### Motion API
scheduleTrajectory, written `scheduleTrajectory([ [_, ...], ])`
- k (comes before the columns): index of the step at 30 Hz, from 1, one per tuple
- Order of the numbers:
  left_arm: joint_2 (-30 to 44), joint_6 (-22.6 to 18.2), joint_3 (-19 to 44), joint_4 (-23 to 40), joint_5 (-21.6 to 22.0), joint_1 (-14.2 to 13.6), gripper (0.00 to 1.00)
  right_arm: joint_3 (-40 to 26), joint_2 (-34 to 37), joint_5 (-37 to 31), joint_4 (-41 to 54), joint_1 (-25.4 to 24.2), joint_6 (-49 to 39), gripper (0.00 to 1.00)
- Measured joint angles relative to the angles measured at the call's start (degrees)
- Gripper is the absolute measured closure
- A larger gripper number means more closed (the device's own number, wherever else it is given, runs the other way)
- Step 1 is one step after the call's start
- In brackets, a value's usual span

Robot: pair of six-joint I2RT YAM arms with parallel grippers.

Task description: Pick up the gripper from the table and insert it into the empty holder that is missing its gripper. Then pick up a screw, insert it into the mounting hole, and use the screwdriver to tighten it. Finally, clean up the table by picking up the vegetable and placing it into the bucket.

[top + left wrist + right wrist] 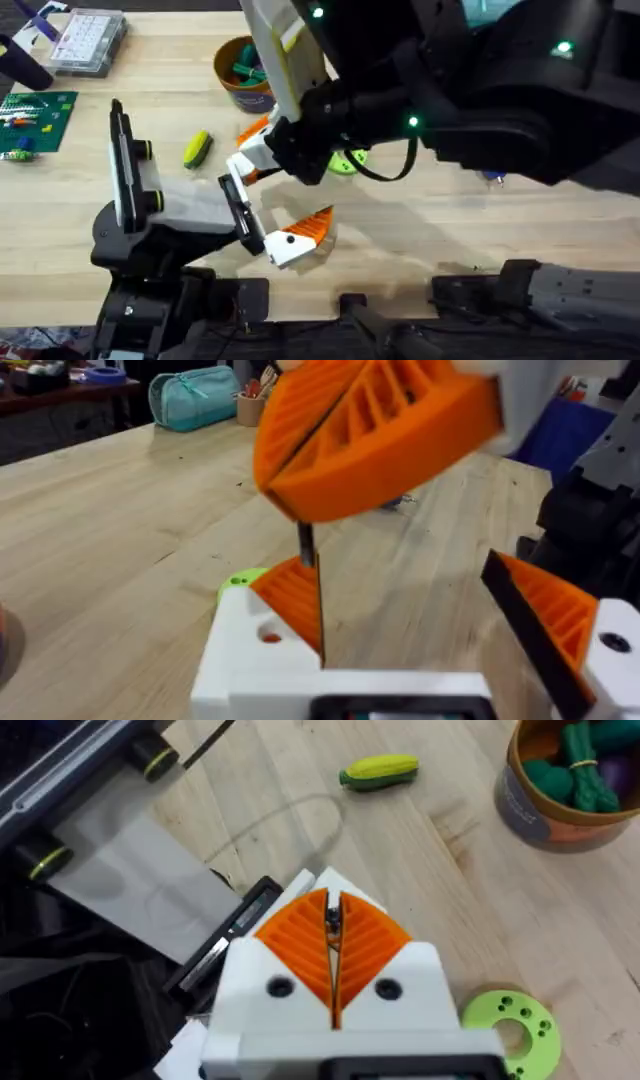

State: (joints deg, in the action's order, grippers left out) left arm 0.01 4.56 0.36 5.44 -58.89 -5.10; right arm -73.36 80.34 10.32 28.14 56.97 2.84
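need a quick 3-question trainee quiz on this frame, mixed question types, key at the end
1. True or false: the small yellow toy vegetable with a dark green end is already inside the round orange-tan bucket.
2. Pick one. The fingers of the right gripper are: A) wide open over bare table; B) shut on a small dark thin part; C) shut on a blue screwdriver.
3. Short answer: what colour are most of the toy pieces lying in the bucket?

Key
1. False. It lies on the wooden table, apart from the bucket.
2. B
3. Green
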Motion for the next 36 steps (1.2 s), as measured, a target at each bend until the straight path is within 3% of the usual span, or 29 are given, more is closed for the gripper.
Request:
scheduleTrajectory([
  [36, 0.0, 0.0, 0.0, 0.0, 0.0, 0.0, 0.015, 0.0, 4.1, 0.1, -2.1, 0.0, 0.2, 0.986],
])
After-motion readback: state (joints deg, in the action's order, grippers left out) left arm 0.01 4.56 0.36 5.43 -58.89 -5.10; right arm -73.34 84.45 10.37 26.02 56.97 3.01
